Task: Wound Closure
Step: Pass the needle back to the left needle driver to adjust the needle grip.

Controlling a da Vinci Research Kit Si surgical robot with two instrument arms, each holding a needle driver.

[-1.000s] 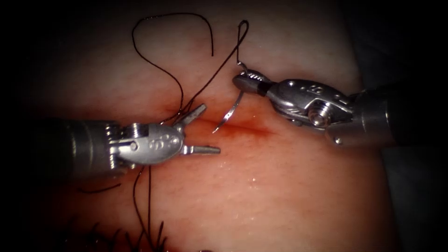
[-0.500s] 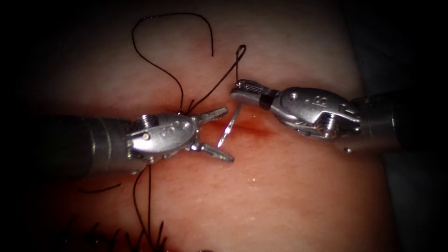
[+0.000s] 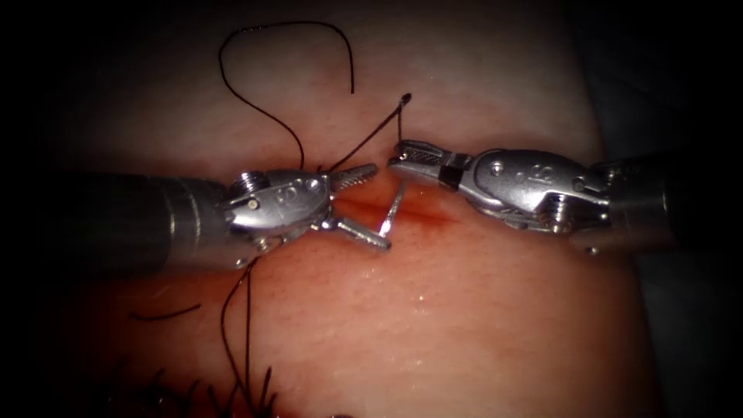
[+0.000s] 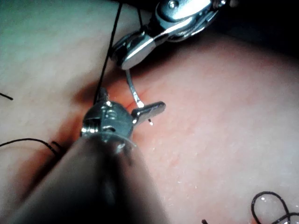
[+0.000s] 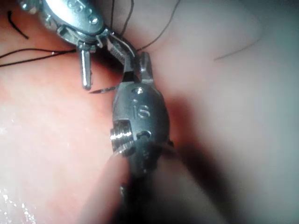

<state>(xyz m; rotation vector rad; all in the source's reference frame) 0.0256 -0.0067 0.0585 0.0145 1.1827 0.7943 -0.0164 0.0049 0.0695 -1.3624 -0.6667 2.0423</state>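
grippers x2: left gripper (image 3: 364,207), right gripper (image 3: 406,153) | needle (image 3: 393,210) x1 | tissue (image 3: 464,310) x1 | cut (image 3: 422,213) x1

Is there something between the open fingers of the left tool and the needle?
Nothing visible: the left tool has its fingers spread around the needle, whose tip sits beside the lower one. The right tool holds the needle's thread end, above the cut.

Right tool (image 5: 135,70) body carries stamped marking, looks like "IS"; other engravings on both tools unreadable.
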